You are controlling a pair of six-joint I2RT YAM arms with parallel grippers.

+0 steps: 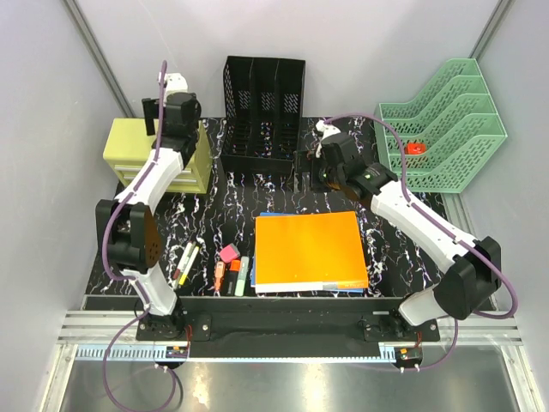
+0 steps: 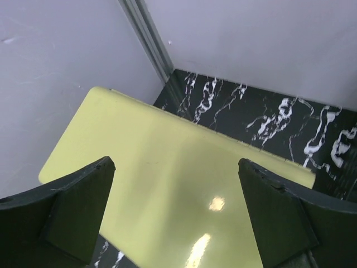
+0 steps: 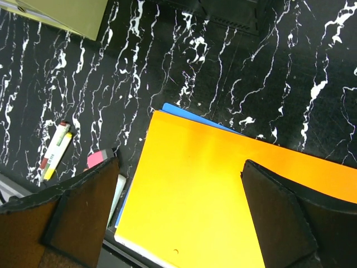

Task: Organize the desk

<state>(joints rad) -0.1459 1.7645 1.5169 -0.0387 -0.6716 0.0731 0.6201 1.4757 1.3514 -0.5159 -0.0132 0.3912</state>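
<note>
The desk (image 1: 232, 206) is a black tabletop with white veins. An orange folder (image 1: 309, 249) lies on a blue one at the front middle. My left gripper (image 1: 163, 116) is open and empty, hovering above the yellow-green drawer unit (image 1: 129, 150) at the back left. In the left wrist view the gripper (image 2: 175, 190) frames the unit's bare top (image 2: 167, 139). My right gripper (image 1: 302, 170) is open and empty above the desk, just behind the folder. In the right wrist view the gripper (image 3: 178, 190) looks down on the orange folder (image 3: 212, 184).
A black mesh file holder (image 1: 262, 112) stands at the back middle. A green tiered tray (image 1: 446, 129) at the back right holds a small red item (image 1: 416, 148). Pens (image 1: 187, 262), a pink eraser (image 1: 228, 254) and highlighters (image 1: 238, 275) lie front left.
</note>
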